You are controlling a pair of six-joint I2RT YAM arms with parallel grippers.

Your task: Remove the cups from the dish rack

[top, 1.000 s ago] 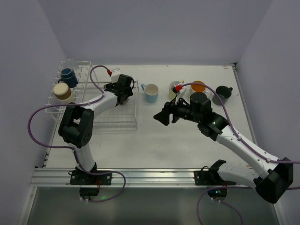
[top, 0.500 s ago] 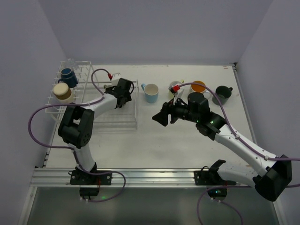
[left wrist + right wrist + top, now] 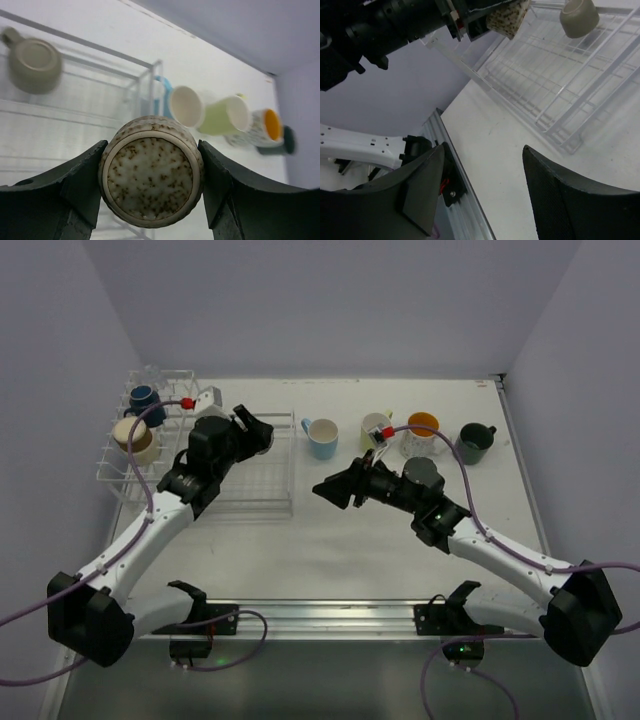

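1. The dish rack [image 3: 270, 508], left on the bench [image 3: 350, 550], carries a navy cup [image 3: 145, 400] and a cream cup [image 3: 134, 438].
2. The left gripper [image 3: 258, 435] is clamped on a speckled cup [image 3: 150, 176] above the rack's basket.
3. The right gripper [image 3: 328, 487] is spread apart, mid-bench.

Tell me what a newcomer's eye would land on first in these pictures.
First, the speckled grey-brown ceramic cup, filling the left wrist view base-on, clamped between the left arm's jaws over the white wire dish rack. Then the cups standing in a row on the table right of the rack: light blue mug, pale yellow-green cup, white cup with orange inside, dark green mug. The right arm's jaws hang open and empty.
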